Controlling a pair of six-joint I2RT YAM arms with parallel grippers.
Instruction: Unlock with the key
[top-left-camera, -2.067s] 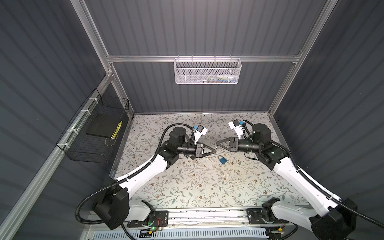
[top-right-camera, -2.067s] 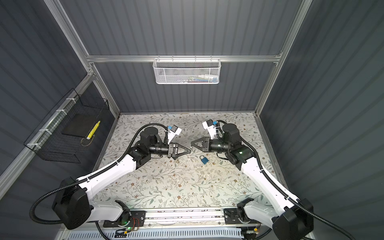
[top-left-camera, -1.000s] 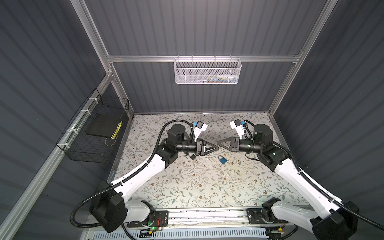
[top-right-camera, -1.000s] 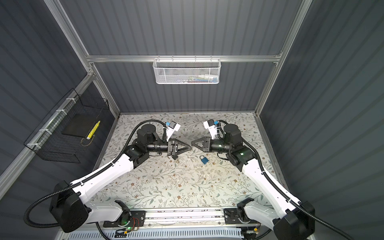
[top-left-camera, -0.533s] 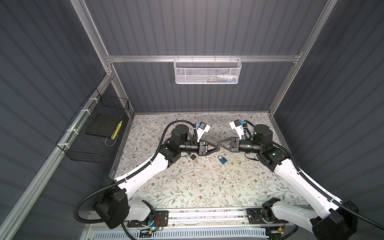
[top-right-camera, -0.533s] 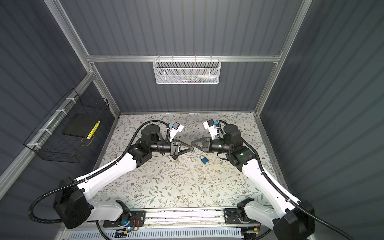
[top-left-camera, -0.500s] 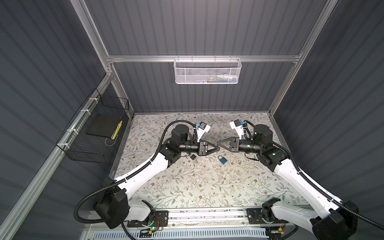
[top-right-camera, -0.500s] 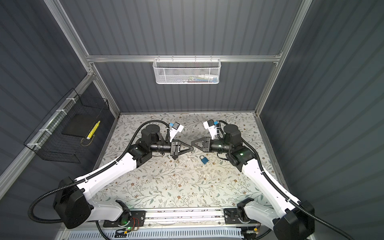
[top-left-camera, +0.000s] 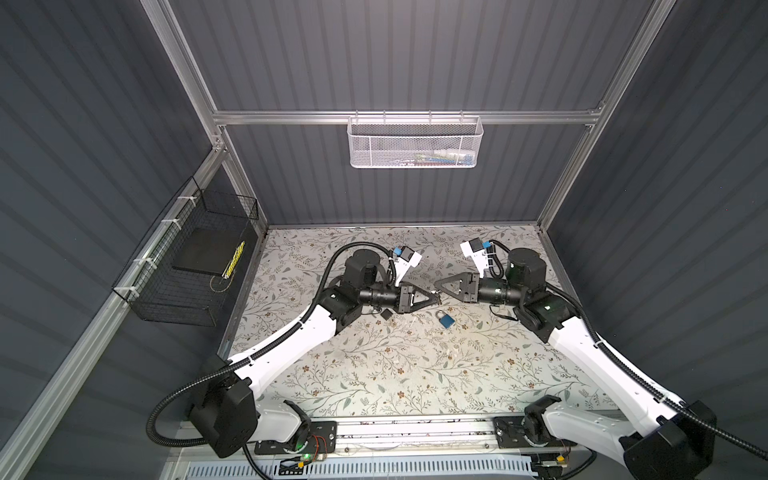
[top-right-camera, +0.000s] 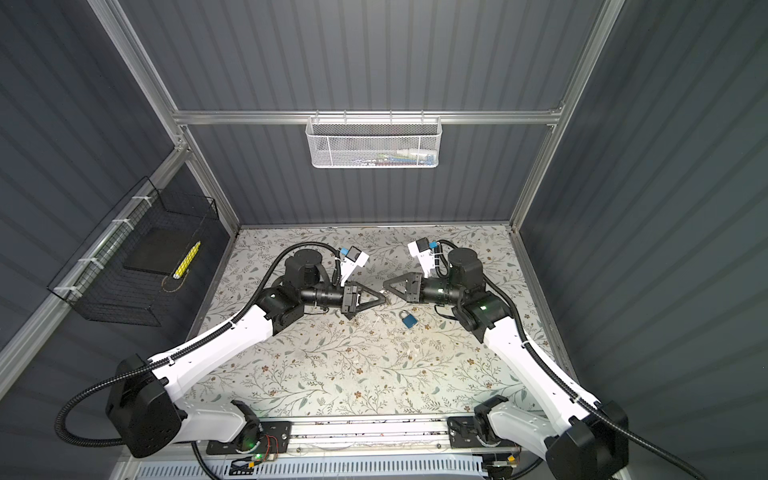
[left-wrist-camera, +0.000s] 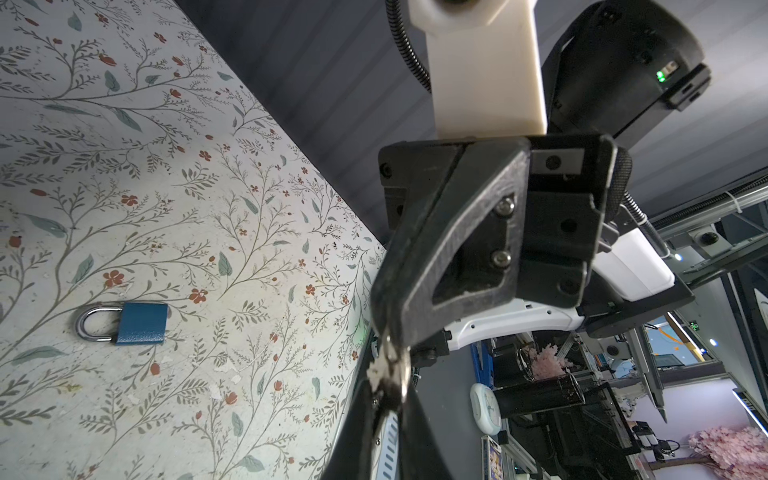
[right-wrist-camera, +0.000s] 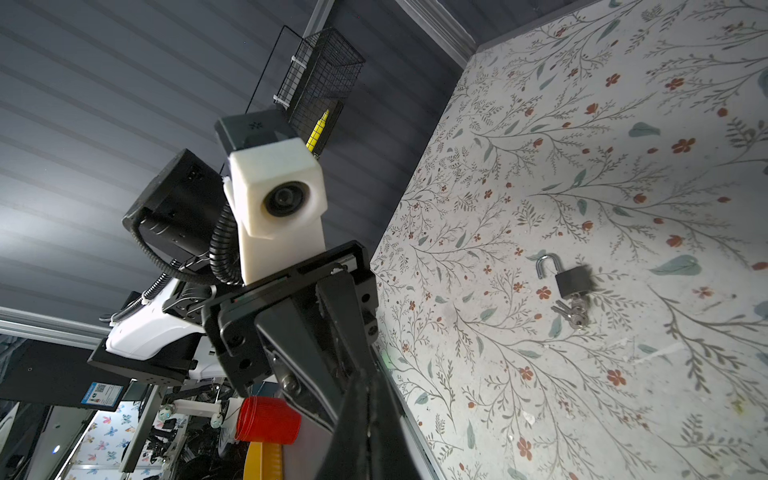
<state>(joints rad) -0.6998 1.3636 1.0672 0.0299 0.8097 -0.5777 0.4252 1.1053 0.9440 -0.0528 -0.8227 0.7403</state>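
Furthest left of the task's things, a black padlock (right-wrist-camera: 575, 280) is lying on the floral table (top-left-camera: 374, 374), in both top views half tucked under the left arm's wrist. The right wrist view is showing its shackle swung open and a bunch of keys (right-wrist-camera: 575, 313) hanging from its body (so that one looks finished with).

Next along, the left gripper (top-left-camera: 435, 296) is meeting the right gripper (top-left-camera: 437, 285) tip to tip above the table, with the key (left-wrist-camera: 389, 365) between them. In the left wrist view the left fingers are pinching one end of it, while the right gripper, jaws fully together, is clamping the other end. This is looking like a mid-air handover.

Just to the right, the blue padlock (top-left-camera: 446, 320) is lying flat, shackle closed, apart from both grippers. It is most likely the lock waiting to be opened.

The danger is sitting in the handover. The key is small and each side is gripping only a sliver. If the right jaws let go before the left grip is firm, it may drop or swivel, leaving the blade pointing wrongly for the keyhole. The blue padlock is also lying loose, so an unsupported push may simply slide it.
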